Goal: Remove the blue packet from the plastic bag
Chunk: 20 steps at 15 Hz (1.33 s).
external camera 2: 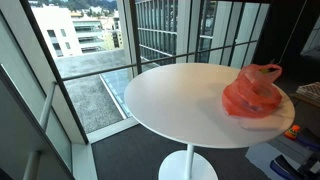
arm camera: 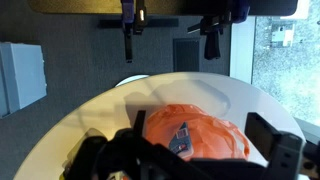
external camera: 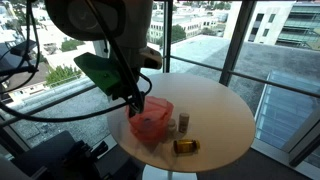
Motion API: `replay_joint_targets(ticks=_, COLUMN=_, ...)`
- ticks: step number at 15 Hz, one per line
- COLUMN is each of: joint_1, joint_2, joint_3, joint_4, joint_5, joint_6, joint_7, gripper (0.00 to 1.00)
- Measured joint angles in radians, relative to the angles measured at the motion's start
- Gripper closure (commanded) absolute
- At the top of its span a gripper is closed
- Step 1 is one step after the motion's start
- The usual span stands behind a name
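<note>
An orange plastic bag lies crumpled on the round white table. It shows in both exterior views. Through its opening, in the wrist view, I see a blue packet with white and red print. My gripper is open and empty, its two dark fingers spread on either side of the bag just above it. In an exterior view the gripper hangs over the bag's near-left side. The gripper is out of view in the exterior view that shows the bag at the right.
A small upright bottle and an amber bottle lying on its side sit on the table beside the bag. Glass walls and a railing surround the table. A cabinet stands on the floor.
</note>
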State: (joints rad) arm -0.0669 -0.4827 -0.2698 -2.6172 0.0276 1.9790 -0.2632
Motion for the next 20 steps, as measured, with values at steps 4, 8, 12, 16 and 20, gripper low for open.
replay_joint_targets(ticks=4, joint_1=0.0, joint_2=0.0, joint_3=0.0, joint_4=0.0, joint_5=0.0, joint_6=0.0, joint_7=0.0, gripper=0.0)
replay_joint_targets(ticks=8, joint_1=-0.003, joint_2=0.003, joint_3=0.01, joint_4=0.0, joint_5=0.0, joint_6=0.002, joint_7=0.001, gripper=0.0)
replay_joint_targets(ticks=12, joint_1=-0.001, joint_2=0.01, joint_3=0.052, joint_4=0.006, joint_5=0.011, joint_6=0.057, joint_7=0.013, gripper=0.0)
replay_joint_targets(ticks=16, joint_1=0.016, joint_2=0.045, joint_3=0.111, joint_4=0.019, joint_5=0.024, joint_6=0.162, joint_7=0.061, gripper=0.0)
replay_joint_targets(ticks=20, joint_1=0.025, joint_2=0.125, joint_3=0.164, joint_4=0.026, joint_5=0.024, joint_6=0.293, joint_7=0.117, gripper=0.0)
